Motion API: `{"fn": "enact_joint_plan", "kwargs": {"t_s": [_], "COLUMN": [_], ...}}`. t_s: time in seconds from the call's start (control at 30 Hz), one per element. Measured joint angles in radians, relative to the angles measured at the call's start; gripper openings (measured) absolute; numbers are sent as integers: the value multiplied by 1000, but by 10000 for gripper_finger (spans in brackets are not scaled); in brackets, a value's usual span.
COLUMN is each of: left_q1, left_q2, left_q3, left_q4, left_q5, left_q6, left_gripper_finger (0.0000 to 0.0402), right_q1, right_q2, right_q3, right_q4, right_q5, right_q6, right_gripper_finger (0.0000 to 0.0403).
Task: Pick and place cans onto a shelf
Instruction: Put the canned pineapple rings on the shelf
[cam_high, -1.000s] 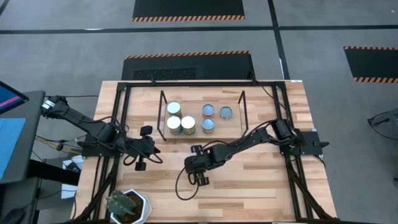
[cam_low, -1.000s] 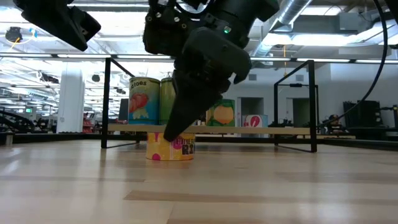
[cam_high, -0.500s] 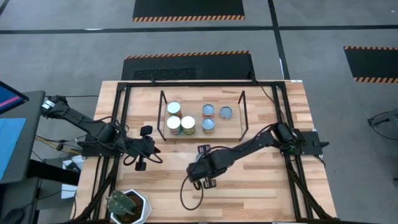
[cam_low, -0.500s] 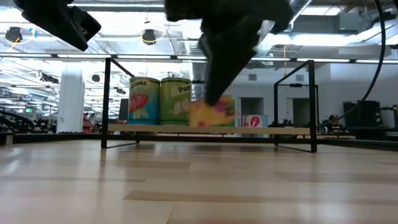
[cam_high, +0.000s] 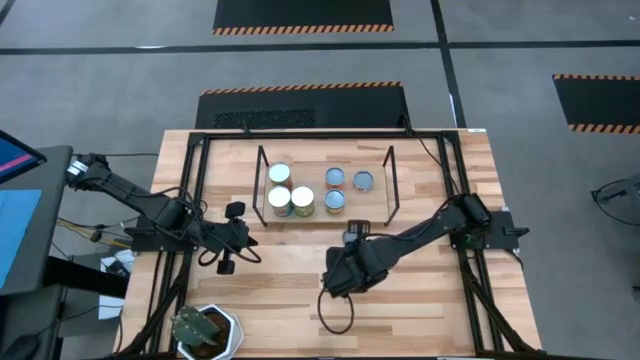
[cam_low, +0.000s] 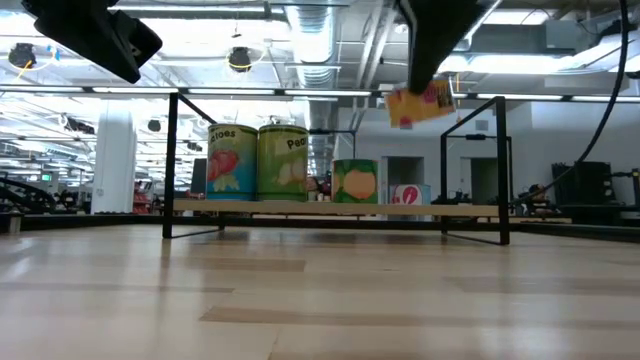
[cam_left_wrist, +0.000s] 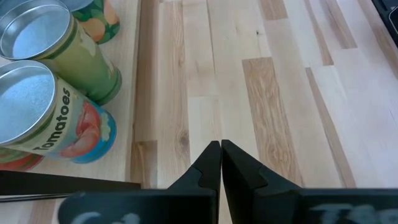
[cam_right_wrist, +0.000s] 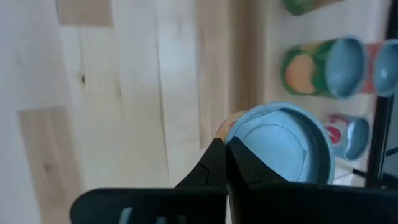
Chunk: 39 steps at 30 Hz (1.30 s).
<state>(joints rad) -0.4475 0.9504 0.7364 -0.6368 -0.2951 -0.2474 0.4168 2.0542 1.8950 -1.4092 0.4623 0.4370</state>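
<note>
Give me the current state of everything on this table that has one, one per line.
Yellow can: in the air, tilted, gripped at its rim.
Right gripper: shut on that can.
Left gripper: shut, empty, above the table.
Six other cans: upright on the shelf.
Shelf: standing on the table.

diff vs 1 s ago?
The right gripper closed on the short yellow can, lifted it off the light-wood table and carried it right, toward the low wooden shelf. The left gripper stays shut beside the shelf; six shelved cans unchanged.
</note>
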Motion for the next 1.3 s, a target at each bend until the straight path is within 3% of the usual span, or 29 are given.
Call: {"fn": "enact_joint_plan", "kwargs": {"t_s": [0.47, 0.8, 1.03, 1.3], "left_q1": [0, 0, 0, 0], "left_q2": [0, 0, 0, 0], "left_q3": [0, 0, 0, 0], "left_q4": [-1, -1, 0, 0], "left_q5": [-7, -8, -56, -68], "left_q6": [1, 1, 1, 0], "left_gripper_finger": [1, 1, 1, 1], "right_q1": [-116, -236, -278, -326], "right_q2": [-34, -97, -283, -399], "right_q3": [-17, -194, -439, -673], "right_q4": [-18, -17, 349, 532], "right_q5": [64, 22, -100, -133], "right_q6": [-149, -235, -348, -334], "right_gripper_finger": [5, 4, 5, 5]}}
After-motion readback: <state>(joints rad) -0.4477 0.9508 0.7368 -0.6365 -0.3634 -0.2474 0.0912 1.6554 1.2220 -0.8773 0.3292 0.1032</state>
